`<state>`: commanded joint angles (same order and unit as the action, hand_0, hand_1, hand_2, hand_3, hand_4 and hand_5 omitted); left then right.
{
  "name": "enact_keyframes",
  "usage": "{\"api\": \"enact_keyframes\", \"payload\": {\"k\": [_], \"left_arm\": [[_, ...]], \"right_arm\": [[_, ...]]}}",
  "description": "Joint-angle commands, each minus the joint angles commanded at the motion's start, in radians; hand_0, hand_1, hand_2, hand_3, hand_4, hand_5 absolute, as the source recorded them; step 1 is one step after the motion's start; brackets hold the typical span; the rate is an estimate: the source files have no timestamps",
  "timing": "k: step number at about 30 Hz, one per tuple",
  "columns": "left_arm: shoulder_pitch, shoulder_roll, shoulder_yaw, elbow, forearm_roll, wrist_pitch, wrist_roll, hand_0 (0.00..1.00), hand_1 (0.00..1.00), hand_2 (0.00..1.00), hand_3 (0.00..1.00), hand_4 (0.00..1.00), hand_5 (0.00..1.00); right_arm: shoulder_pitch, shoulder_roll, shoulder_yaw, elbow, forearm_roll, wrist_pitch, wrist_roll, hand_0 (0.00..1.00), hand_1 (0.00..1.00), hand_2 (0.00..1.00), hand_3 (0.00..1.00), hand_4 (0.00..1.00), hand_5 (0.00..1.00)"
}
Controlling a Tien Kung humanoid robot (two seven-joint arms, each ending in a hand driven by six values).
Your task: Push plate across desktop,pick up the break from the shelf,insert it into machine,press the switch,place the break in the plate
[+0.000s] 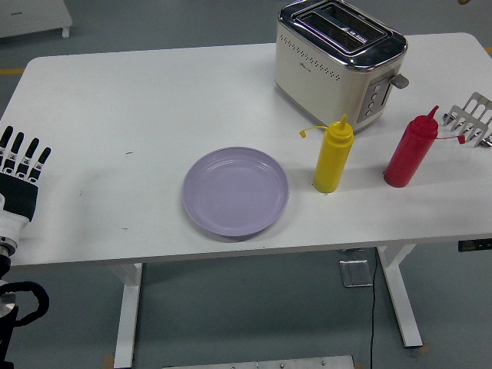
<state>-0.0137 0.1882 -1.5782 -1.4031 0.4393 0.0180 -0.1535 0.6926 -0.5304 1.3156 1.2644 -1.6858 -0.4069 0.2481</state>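
The lilac plate (234, 191) lies near the table's front edge, a little left of centre. At the back right stands the cream toaster (338, 58), its two slots empty and its side lever (398, 80) up. The white wire shelf (473, 119) at the right edge holds nothing. My left hand (19, 165) is at the picture's left edge beside the table, fingers straight and spread, holding nothing. No bread slice can be made out, only a small brown sliver (466, 1) at the top right edge. My right hand is out of the picture.
A yellow squeeze bottle (333, 157) and a red squeeze bottle (409, 154) stand upright between the plate and the shelf, in front of the toaster. The white table (138, 100) stretches bare to the left of the plate.
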Motion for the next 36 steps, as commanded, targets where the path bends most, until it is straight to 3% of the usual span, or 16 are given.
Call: {"api": "enact_keyframes", "payload": {"k": [4, 9, 19, 25, 36], "left_arm": [[0.004, 0.007, -0.019, -0.003, 0.001, -0.001, 0.000, 0.830, 0.875, 0.951, 0.850, 0.642, 0.998], [0.001, 0.009, -0.015, -0.002, 0.002, -0.002, 0.001, 0.825, 0.870, 0.946, 0.843, 0.641, 0.998], [-0.007, 0.008, 0.002, 0.004, 0.003, 0.000, 0.002, 0.825, 0.871, 0.946, 0.842, 0.641, 0.998], [-0.007, 0.008, 0.005, 0.007, 0.003, 0.002, 0.001, 0.825, 0.872, 0.946, 0.842, 0.640, 0.998], [-0.009, 0.007, 0.011, 0.011, 0.005, 0.005, -0.002, 0.826, 0.873, 0.946, 0.842, 0.638, 0.998]], "right_arm": [[0.075, 0.028, -0.065, -0.013, 0.098, 0.003, -0.081, 0.219, 0.292, 0.398, 0.484, 0.345, 0.002], [0.174, 0.070, -0.151, -0.077, 0.171, -0.004, -0.173, 0.215, 0.287, 0.394, 0.482, 0.344, 0.002], [0.347, 0.170, -0.324, -0.264, 0.087, -0.009, -0.304, 0.206, 0.281, 0.390, 0.482, 0.334, 0.002], [0.395, 0.222, -0.390, -0.358, 0.019, -0.023, -0.364, 0.205, 0.280, 0.390, 0.482, 0.333, 0.002], [0.412, 0.288, -0.475, -0.415, -0.052, -0.034, -0.424, 0.199, 0.278, 0.390, 0.483, 0.335, 0.002]]}}
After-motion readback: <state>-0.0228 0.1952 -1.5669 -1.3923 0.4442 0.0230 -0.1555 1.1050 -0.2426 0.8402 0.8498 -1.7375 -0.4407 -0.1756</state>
